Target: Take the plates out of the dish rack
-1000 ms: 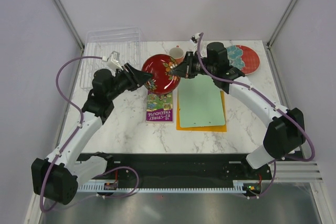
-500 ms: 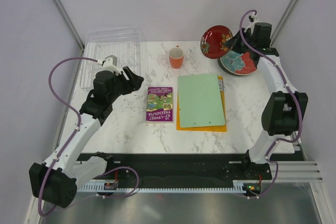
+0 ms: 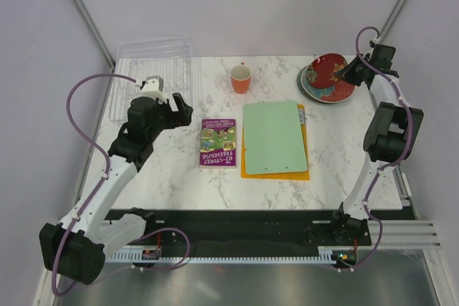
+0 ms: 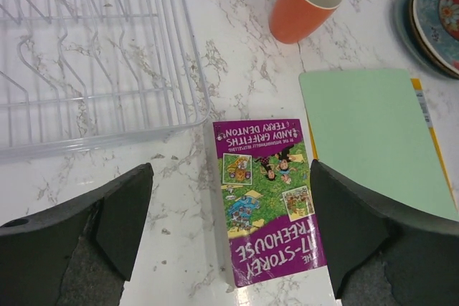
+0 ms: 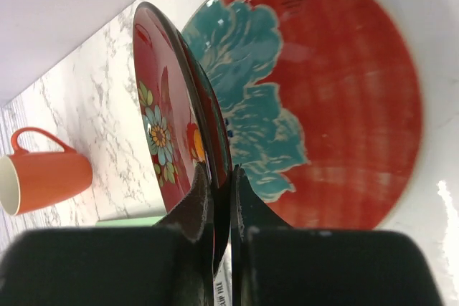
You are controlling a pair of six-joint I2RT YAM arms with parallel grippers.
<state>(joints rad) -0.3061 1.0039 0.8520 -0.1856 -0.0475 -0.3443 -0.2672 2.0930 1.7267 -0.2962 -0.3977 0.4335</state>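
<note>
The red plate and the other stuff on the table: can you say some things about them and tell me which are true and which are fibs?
1. The right gripper pinches the rim of the red plate. True.
2. The red plate lies flat. False: it is tilted up on edge over the teal and red plate.
3. A plate stands in the dish rack. False: no plate shows in it.
4. The orange cup stands upright on the table. True.
5. The left gripper is shut tight. False: its jaws stand wide open, holding nothing.
</note>
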